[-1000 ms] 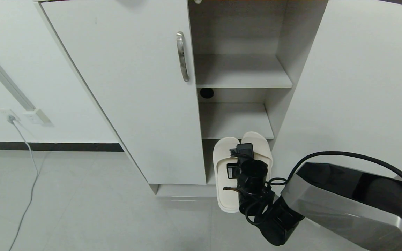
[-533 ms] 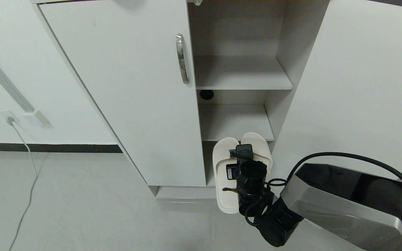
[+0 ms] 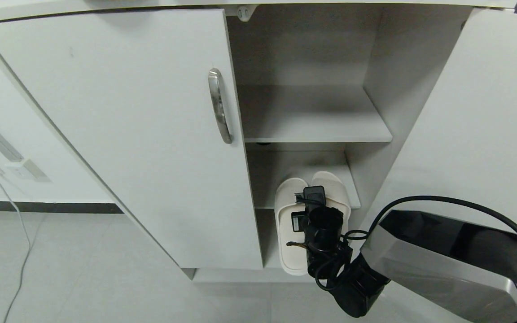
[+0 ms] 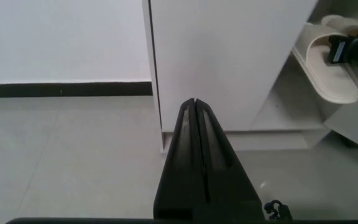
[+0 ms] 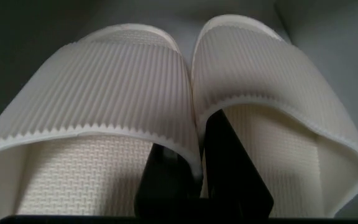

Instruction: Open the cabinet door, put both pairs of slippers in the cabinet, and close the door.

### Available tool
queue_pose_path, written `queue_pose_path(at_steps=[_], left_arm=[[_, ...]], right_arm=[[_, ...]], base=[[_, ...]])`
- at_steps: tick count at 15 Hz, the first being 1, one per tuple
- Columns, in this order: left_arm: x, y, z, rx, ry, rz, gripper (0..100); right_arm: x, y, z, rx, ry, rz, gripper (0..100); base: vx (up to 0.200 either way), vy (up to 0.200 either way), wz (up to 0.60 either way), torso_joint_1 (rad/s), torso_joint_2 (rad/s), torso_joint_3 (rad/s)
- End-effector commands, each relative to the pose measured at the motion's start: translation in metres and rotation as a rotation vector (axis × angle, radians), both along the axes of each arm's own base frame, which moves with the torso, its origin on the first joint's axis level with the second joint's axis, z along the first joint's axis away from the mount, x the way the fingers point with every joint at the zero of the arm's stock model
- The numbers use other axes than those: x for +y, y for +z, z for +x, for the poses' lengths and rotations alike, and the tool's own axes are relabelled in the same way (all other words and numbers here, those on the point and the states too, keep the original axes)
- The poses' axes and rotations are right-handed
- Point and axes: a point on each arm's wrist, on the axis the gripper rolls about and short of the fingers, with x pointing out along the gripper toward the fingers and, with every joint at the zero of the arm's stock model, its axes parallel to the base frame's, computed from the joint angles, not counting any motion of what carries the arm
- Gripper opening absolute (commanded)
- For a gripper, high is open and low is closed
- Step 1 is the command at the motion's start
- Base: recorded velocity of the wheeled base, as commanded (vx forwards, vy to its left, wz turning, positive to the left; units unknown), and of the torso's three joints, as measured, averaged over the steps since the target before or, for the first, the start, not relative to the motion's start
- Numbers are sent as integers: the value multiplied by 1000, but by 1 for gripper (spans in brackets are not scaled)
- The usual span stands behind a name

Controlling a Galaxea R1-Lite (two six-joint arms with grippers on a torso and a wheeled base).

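White laminate cabinet (image 3: 375, 89) stands open; right gripper (image 3: 308, 199) clamps a pair of cream ribbed foam slippers (image 3: 291, 244), shelf (image 3: 285, 179) just ahead. Second pair and door-closing likely remain.

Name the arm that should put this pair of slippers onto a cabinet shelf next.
Right. The right gripper is shut on the slippers, held just in front of the open cabinet. The left gripper is shut, empty, well above the floor before the closed door.
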Motion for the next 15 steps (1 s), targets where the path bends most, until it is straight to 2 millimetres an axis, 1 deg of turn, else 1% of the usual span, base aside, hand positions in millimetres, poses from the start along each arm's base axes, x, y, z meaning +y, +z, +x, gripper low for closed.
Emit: queue_pose_path(at_steps=[1, 5, 7, 8, 10, 12, 15], left_arm=[[0, 0, 0, 0, 2, 0, 0], [0, 0, 0, 2, 0, 0, 0], [0, 0, 0, 0, 0, 0, 0], [0, 0, 0, 0, 0, 0, 0], [0, 0, 0, 0, 0, 0, 0], [0, 0, 0, 2, 0, 0, 0], [0, 0, 0, 0, 2, 0, 0]], right_arm=[[0, 1, 0, -2, 0, 2, 0], [1, 0, 0, 1, 1, -1, 0], [2, 1, 3, -6, 26, 3, 0], [0, 3, 9, -15, 37, 9, 0], [0, 10, 31, -18, 13, 22, 0], [1, 18, 47, -18, -6, 36, 0], [6, 25, 66, -11, -23, 32, 0]], base=[[0, 0, 0, 0, 0, 0], [0, 0, 0, 0, 0, 0], [0, 0, 0, 0, 0, 0], [0, 0, 0, 0, 0, 0], [0, 0, 0, 0, 0, 0], [0, 0, 0, 0, 0, 0], [0, 0, 0, 0, 0, 0]])
